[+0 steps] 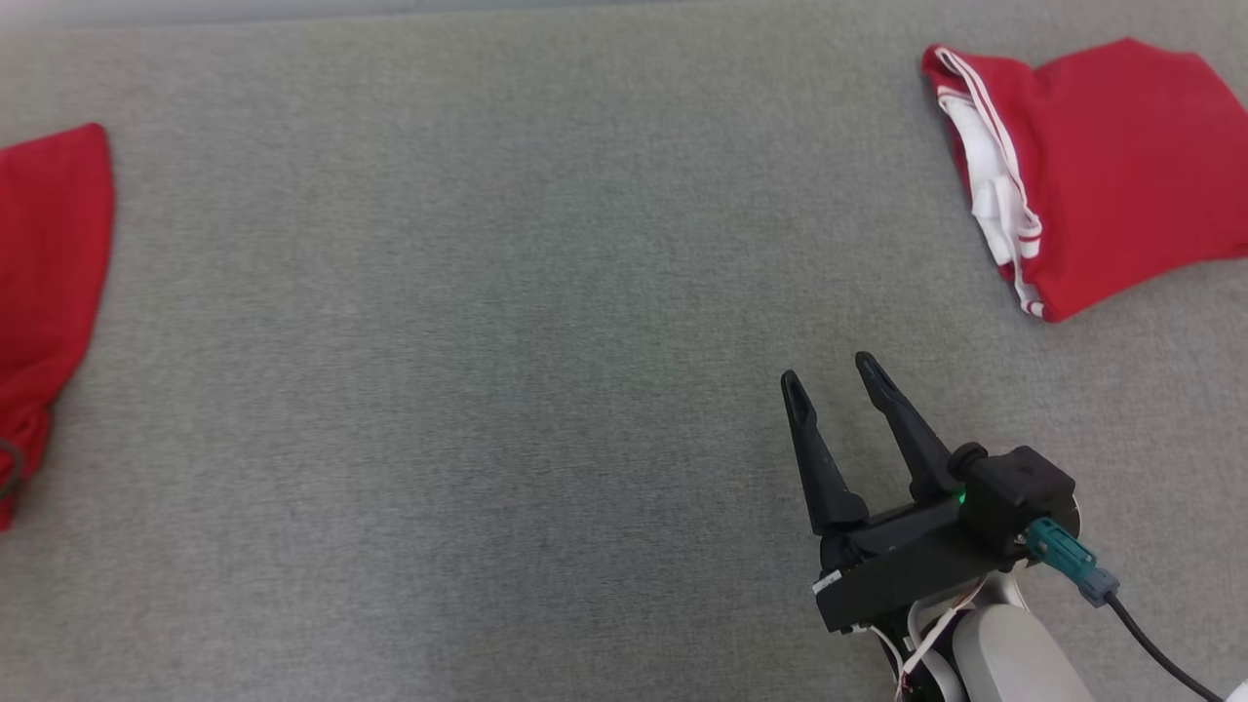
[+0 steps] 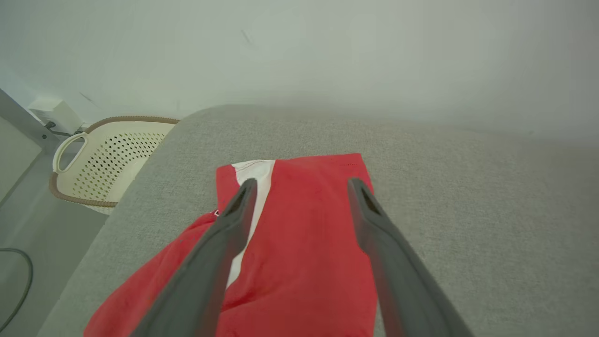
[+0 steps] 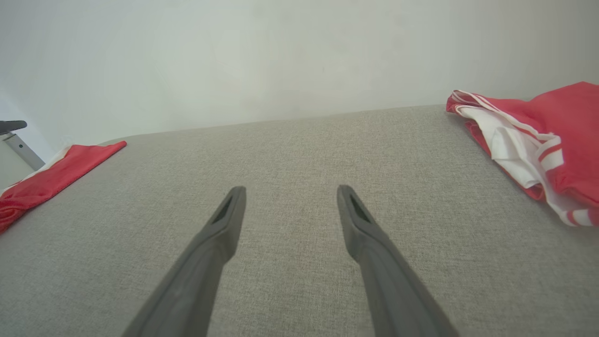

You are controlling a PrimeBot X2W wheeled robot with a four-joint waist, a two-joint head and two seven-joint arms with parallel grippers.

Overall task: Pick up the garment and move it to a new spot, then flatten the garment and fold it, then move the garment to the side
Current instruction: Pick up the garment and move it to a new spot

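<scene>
A red garment with a white panel (image 2: 309, 243) lies loosely bunched at the left end of the grey cushion (image 1: 439, 341). In the head view, the garment (image 1: 49, 283) runs off the left edge. My left gripper (image 2: 303, 182) hovers open just over it, a finger on each side of the red cloth, holding nothing. A second red garment with white striped trim (image 1: 1111, 175) lies folded at the far right. My right gripper (image 1: 828, 367) stands open over bare cushion at the lower right, well short of that folded piece. The right wrist view shows this gripper (image 3: 291, 188) with nothing in it.
A cream perforated laundry basket (image 2: 103, 159) sits on the floor beyond the cushion's left end, beside a dark cable (image 2: 21, 281). A pale wall (image 3: 281, 56) rises behind the cushion's far edge. Bare grey fabric spans the width between the two garments.
</scene>
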